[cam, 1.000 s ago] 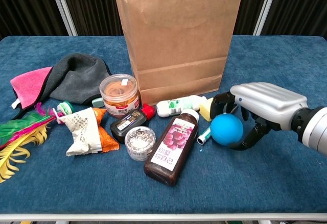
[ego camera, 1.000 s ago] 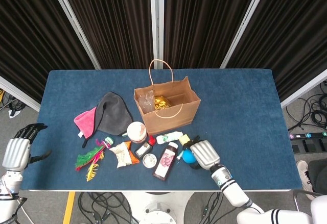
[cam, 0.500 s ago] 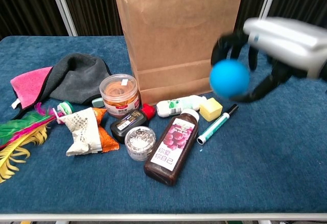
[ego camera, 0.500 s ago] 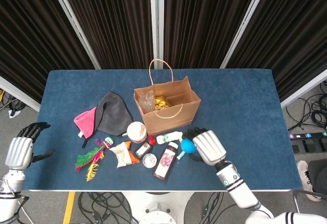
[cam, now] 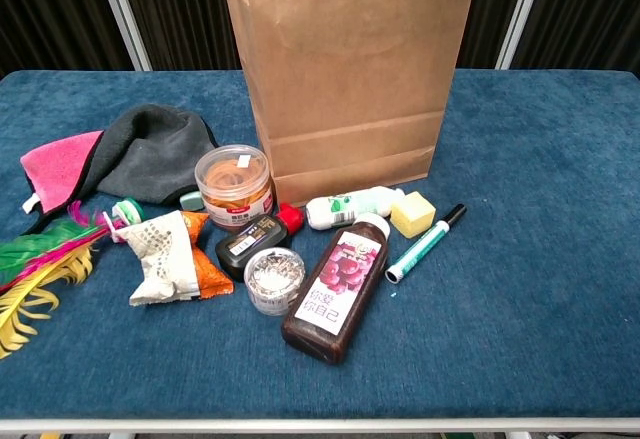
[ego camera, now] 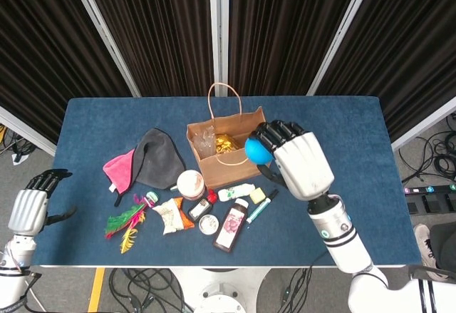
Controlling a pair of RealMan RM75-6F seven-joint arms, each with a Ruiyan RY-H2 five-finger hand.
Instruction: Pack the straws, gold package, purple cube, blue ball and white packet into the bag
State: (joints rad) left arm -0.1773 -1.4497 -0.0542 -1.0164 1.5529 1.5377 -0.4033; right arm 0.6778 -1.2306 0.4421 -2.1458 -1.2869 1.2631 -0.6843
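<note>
My right hand (ego camera: 299,160) grips the blue ball (ego camera: 255,150) and holds it high, over the right end of the brown paper bag (ego camera: 231,167). Inside the open bag lie the clear pack of straws (ego camera: 203,140) and the gold package (ego camera: 226,142). The crumpled white packet (ego camera: 169,215) lies on the table left of the bag's front, also in the chest view (cam: 160,257). No purple cube shows in either view. My left hand (ego camera: 27,206) hangs off the table's left edge, holding nothing. The chest view shows the bag (cam: 350,69) but no hand.
In front of the bag lie a jar (cam: 233,184), a dark juice bottle (cam: 335,289), a marker (cam: 425,244), a yellow cube (cam: 413,214), a white bottle (cam: 350,206) and a round tin (cam: 274,279). A grey and pink cloth (cam: 60,164) and feathers (cam: 40,269) lie left.
My right hand has lifted the blue ball from the table beside the marker, up and back to over the bag, and has left the chest view. The left hand has hardly moved.
</note>
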